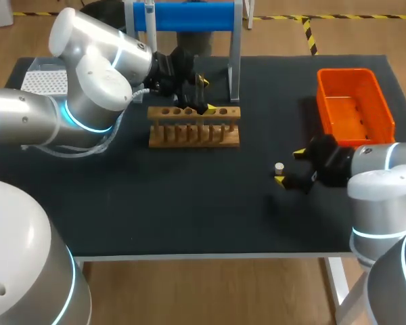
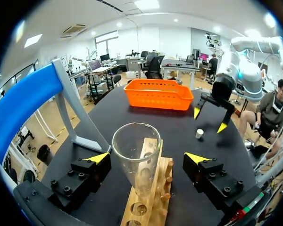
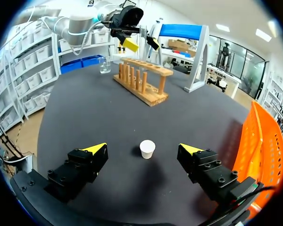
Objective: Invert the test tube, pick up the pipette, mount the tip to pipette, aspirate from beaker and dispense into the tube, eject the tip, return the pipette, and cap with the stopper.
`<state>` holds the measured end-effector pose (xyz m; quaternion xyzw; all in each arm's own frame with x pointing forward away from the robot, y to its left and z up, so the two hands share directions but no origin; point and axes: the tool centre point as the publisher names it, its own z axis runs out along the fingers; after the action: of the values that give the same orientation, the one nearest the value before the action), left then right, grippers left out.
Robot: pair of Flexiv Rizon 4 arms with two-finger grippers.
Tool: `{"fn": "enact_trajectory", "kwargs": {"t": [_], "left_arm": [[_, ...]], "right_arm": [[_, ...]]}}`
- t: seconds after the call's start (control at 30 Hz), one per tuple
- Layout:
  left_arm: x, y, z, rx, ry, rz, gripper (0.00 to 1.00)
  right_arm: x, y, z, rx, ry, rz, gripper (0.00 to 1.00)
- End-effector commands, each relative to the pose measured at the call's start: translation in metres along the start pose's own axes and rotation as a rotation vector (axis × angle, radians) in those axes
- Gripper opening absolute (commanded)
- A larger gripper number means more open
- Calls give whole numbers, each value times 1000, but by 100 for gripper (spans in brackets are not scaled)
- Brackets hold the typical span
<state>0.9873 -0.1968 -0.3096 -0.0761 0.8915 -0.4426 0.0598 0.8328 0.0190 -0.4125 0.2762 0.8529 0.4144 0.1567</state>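
1. At the far left, a white tip box (image 1: 44,81) is half covered by the left arm, and its tips cannot be made out.
2. The left end effector (image 1: 205,93) hangs over the wooden rack (image 1: 194,126) with its fingers spread. The test tube (image 2: 136,162) stands mouth-up in a rack hole between them, and no pad clearly presses on it. Being glass, the tube is probably light, rigid, slick and breakable. A gentle squeeze on the straight wall just under the rim looks like the safest hold.
3. Behind the rack is a blue stand (image 1: 183,16), but I cannot pick out the pipette on it. The beaker (image 3: 104,64) shows only from the right wrist, beyond the rack, and its liquid level is unreadable.
4. The stopper (image 3: 147,149) sits alone on the tabletop (image 1: 189,203) between the parted fingers of the right end effector (image 1: 289,168), touching neither. It is small and likely light, so it could tip or roll. It is best pinched across its sides.
5. At the right, the orange basket (image 1: 355,105) has its near corner hidden by the right arm.
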Motion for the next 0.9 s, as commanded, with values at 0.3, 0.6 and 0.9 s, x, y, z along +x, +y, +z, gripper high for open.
{"fn": "enact_trajectory", "kwargs": {"t": [0.3,0.6,0.9], "left_arm": [[0,0,0,-1,3,-1,100],[0,0,0,-1,3,-1,100],[0,0,0,-1,3,-1,100]], "right_arm": [[3,-4,9,16,-8,-3,100],[2,-4,15,17,-13,1,100],[0,-2,22,11,-19,8,100]]}}
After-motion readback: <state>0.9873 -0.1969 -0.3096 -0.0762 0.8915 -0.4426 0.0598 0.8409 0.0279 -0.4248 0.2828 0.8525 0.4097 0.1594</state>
